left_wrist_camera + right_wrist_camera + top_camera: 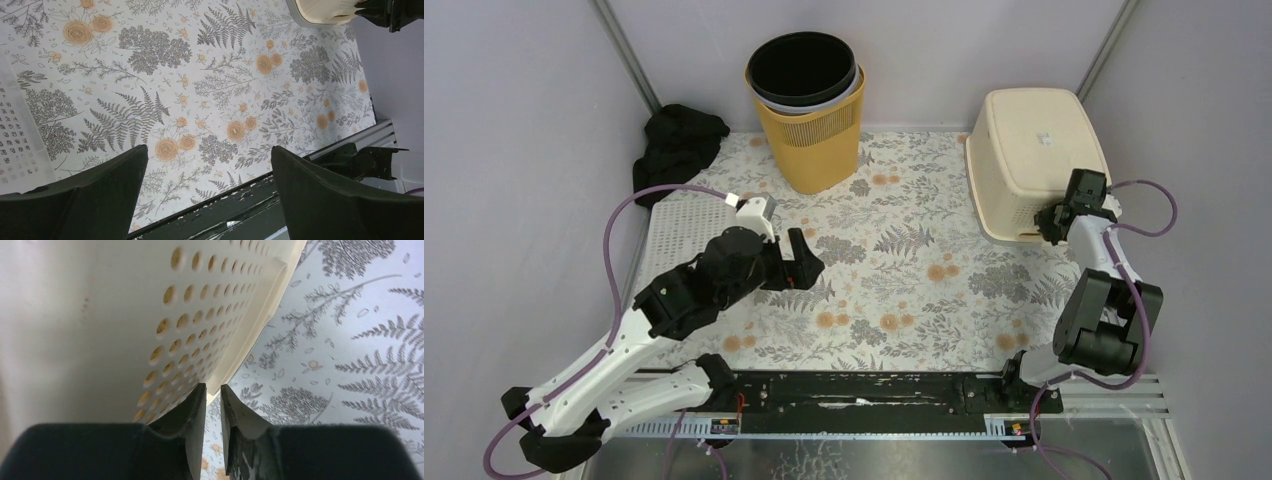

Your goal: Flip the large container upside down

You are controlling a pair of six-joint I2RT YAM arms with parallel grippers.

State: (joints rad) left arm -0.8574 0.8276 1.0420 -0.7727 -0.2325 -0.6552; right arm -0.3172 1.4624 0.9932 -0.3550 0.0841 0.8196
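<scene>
Large container (1034,150): likely light, stiff perforated plastic, slick; take by rim (280,295). Right hand (1050,218) nearly closed at rim, grip unclear. Left hand (808,260) open, empty.

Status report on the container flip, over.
Left gripper open, empty, over the tablecloth. Right gripper nearly closed at near rim of cream container, grip unclear. Container looks base-up. Yellow basket stands well apart.
</scene>
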